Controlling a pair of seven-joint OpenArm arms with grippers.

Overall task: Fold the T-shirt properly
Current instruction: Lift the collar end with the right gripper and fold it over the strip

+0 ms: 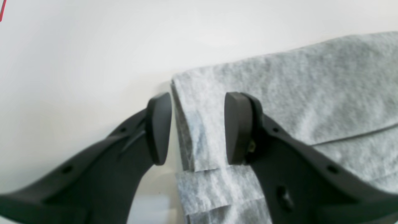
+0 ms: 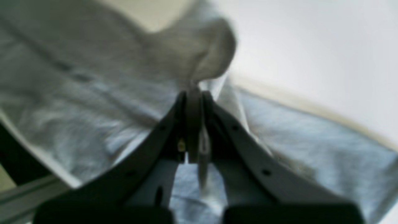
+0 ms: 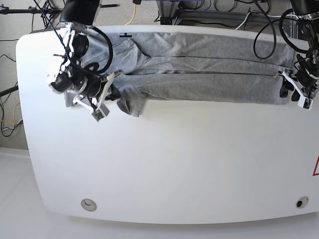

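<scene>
Closest to the left wrist camera, two dark grey fingers (image 1: 158, 130) of the left gripper (image 1: 197, 129) fill the lower part of the view, spread apart with a clear gap between them. Inside that gap stands the folded corner of the T-shirt (image 1: 295, 93), heather-grey and stacked in several layers. One pad sits over bare white table (image 1: 77, 62) just beside the cloth edge; the other pad hangs over the fabric itself. Neither pad visibly presses the cloth, so this gripper is released.

From the right wrist camera, which is blurred, the right gripper (image 2: 194, 124) has its fingers drawn tightly together, clenched on a pinch of the T-shirt (image 2: 93, 93). A rounded bunch of grey fabric rises just past the fingertips, and more cloth spreads out to both sides of the gripper and beneath it.

From the base camera above, the T-shirt (image 3: 199, 64) lies as a long band, folded lengthwise, along the far side of the white table (image 3: 174, 169). The left gripper (image 3: 294, 87) sits at one end of the band. The right gripper (image 3: 107, 87) sits at the opposite end, where the cloth is crumpled and a flap hangs toward the table's middle. No lettering shows on the visible fabric.
</scene>
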